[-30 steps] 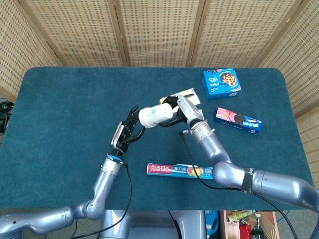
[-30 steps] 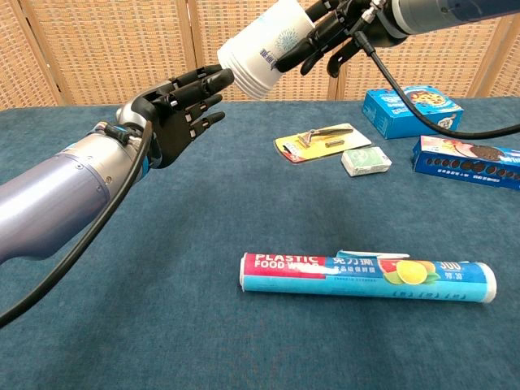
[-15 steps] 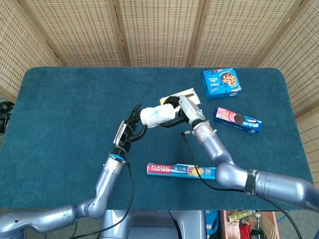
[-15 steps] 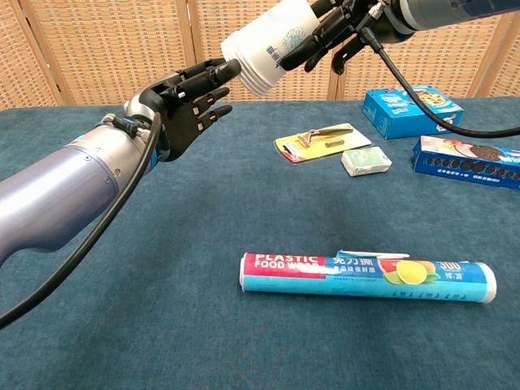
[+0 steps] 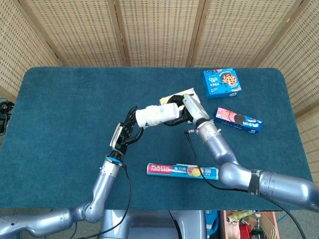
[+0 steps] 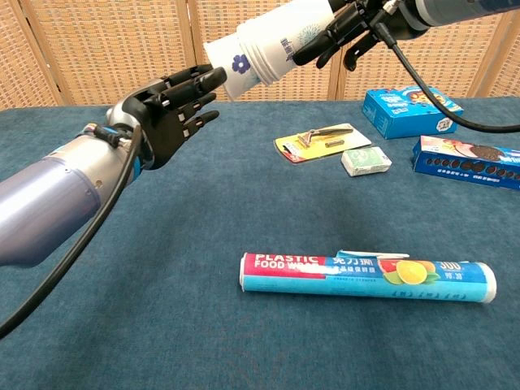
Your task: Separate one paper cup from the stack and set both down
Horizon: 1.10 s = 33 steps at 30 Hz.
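Observation:
A stack of white paper cups is held on its side in the air above the table's middle. My right hand grips its narrow end. The end cup, with a blue flower print, has slid partly out of the stack toward my left hand. That hand's fingertips are at this cup's rim, with the other fingers spread; the thumb is hidden behind the cup.
A plastic wrap roll lies at the front. A razor card and a small white box sit under the right arm. A blue cookie box and a biscuit box are at the right.
The stack has lengthened: the end cup has slid out toward my left hand as my right hand drew back to the right. The left hand shifted slightly left.

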Each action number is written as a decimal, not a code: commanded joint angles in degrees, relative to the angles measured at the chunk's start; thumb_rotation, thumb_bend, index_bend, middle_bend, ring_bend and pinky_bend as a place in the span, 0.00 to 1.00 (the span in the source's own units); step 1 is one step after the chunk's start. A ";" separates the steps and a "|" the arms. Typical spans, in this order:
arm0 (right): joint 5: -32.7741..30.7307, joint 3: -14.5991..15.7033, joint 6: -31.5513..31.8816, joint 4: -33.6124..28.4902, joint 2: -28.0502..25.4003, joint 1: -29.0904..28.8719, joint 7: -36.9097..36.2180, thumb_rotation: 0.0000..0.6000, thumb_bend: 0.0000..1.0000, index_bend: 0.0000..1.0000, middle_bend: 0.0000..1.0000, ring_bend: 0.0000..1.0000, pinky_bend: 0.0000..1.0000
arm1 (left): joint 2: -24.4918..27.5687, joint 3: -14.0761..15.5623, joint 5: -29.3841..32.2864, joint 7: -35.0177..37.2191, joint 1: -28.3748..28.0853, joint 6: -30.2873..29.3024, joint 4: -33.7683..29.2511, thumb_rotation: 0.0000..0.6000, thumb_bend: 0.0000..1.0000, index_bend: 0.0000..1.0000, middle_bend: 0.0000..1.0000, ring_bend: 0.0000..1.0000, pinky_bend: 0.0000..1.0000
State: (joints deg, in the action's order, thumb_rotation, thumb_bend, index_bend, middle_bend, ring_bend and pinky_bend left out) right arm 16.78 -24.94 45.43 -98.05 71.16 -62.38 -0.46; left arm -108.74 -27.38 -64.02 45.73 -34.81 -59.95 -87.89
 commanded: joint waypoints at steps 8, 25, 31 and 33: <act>0.97 0.37 0.18 -0.07 -0.84 0.83 -0.18 1.00 0.26 0.75 0.62 0.48 0.73 | 1.72 1.34 -1.34 0.80 2.02 -0.90 -0.23 1.00 0.43 0.63 0.03 0.00 0.00; 4.23 4.05 2.73 -1.86 -5.20 5.49 1.73 1.00 0.26 0.75 0.61 0.48 0.73 | 22.32 6.16 -2.90 -16.83 8.10 -1.94 -7.36 1.00 0.43 0.63 0.05 0.00 0.00; 7.93 6.88 6.58 -2.64 -5.46 8.02 4.02 1.00 0.26 0.75 0.61 0.48 0.73 | 28.93 8.11 -1.00 -25.76 7.57 1.02 -8.63 1.00 0.43 0.63 0.06 0.00 0.00; 9.20 8.26 8.15 -2.77 -5.56 8.72 5.74 1.00 0.26 0.75 0.61 0.48 0.73 | 30.44 8.87 -0.53 -28.18 7.31 1.89 -8.94 1.00 0.43 0.63 0.06 0.00 0.00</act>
State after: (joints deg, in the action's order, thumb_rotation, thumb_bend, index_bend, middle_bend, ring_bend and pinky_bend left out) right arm 24.79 -17.91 52.24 -100.60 65.75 -54.48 3.89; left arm -80.08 -19.69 -65.52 20.14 -27.20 -59.51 -96.14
